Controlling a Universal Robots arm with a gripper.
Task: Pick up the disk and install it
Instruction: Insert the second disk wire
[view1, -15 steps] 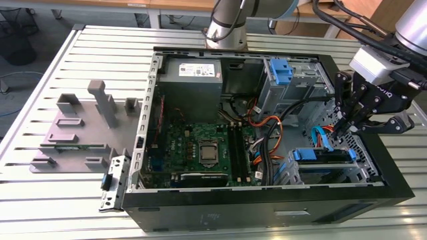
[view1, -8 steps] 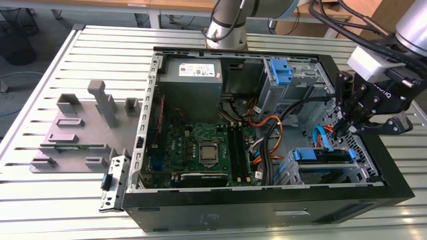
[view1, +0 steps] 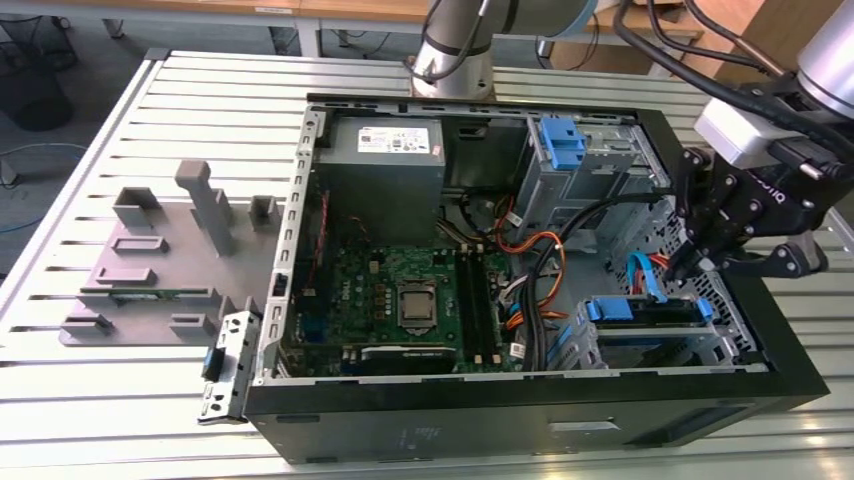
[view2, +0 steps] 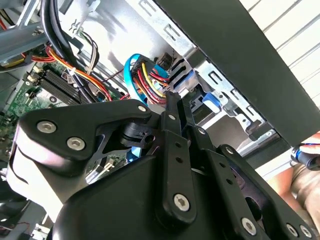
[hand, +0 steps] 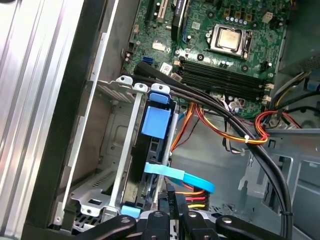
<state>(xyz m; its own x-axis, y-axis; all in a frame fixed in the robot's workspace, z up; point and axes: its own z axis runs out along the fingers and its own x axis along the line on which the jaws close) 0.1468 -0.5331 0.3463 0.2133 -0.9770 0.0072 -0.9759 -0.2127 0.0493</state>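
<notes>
Cables: black bundle crosses the case in frame centre.
Disk: seated in its bay.
Gripper: fingers pressed together, at the disk's cable plugs.

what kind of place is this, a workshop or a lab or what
Likely a robotics lab bench: an open computer case lies on a slotted metal table, beside a grey fixture plate, with the gripper inside the case.

Blue-railed disk; green motherboard; black gripper.
</notes>
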